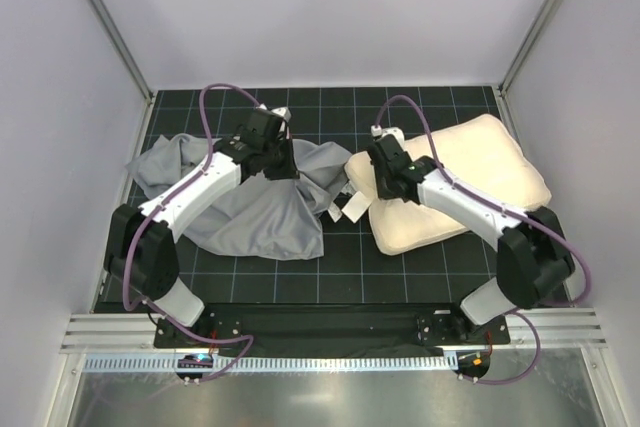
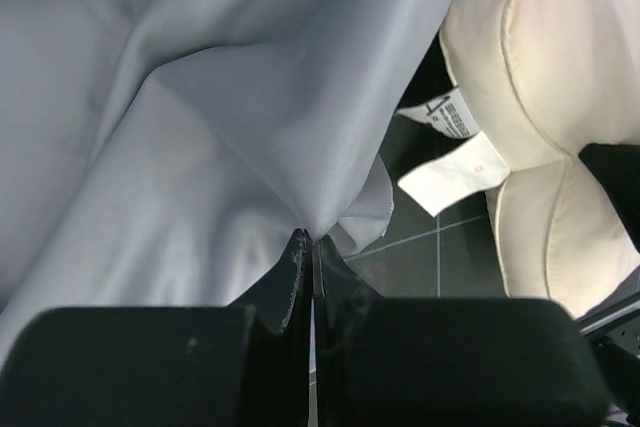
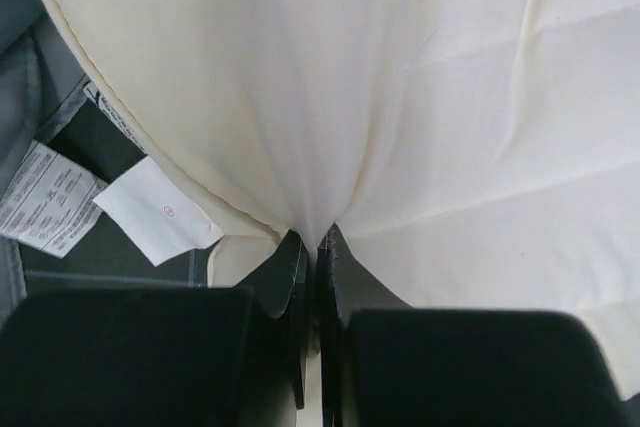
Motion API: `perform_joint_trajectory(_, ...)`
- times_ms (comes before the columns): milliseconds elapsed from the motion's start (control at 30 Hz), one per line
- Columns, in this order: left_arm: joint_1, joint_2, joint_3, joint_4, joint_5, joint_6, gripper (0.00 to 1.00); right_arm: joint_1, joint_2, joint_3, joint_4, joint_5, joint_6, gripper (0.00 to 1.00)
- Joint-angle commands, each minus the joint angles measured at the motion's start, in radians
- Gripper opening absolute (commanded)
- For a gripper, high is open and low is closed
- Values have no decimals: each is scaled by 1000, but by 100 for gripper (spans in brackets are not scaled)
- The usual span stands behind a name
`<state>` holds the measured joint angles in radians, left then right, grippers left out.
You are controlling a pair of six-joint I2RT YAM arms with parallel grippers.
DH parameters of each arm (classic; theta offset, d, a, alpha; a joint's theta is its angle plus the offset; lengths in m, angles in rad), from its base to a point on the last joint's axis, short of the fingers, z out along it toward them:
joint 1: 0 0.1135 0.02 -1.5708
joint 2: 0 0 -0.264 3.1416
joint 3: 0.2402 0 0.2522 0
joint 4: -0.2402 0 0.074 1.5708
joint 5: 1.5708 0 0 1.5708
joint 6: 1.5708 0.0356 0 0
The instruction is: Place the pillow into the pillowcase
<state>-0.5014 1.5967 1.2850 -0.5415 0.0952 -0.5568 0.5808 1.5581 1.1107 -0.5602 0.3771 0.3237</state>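
Note:
The cream pillow (image 1: pixel 462 185) lies on the right half of the black mat, its white tags (image 1: pixel 352 206) at the left short end. The blue-grey pillowcase (image 1: pixel 262 207) lies crumpled on the left half. My left gripper (image 1: pixel 277 159) is shut on a pinch of pillowcase fabric (image 2: pixel 250 127) near its right edge; the pillow's end (image 2: pixel 545 97) and tags (image 2: pixel 452 162) show beside it. My right gripper (image 1: pixel 382 183) is shut on a pinched fold of the pillow (image 3: pixel 400 97) near its tagged end, with the tags (image 3: pixel 150 209) at left.
The black gridded mat (image 1: pixel 330 267) covers the table between white enclosure walls (image 1: pixel 300 17). The arm bases stand on the metal rail (image 1: pixel 330 332) at the near edge. Purple cables loop over both arms.

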Motion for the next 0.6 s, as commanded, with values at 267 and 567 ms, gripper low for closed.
perform_joint_trajectory(267, -40, 23, 197, -18, 69, 20, 0, -6, -441, -63, -29, -459, -23, 4)
perform_joint_trajectory(567, -74, 42, 226, -52, 40, 17, 0, 79, -305, -97, 37, -581, 32, 4)
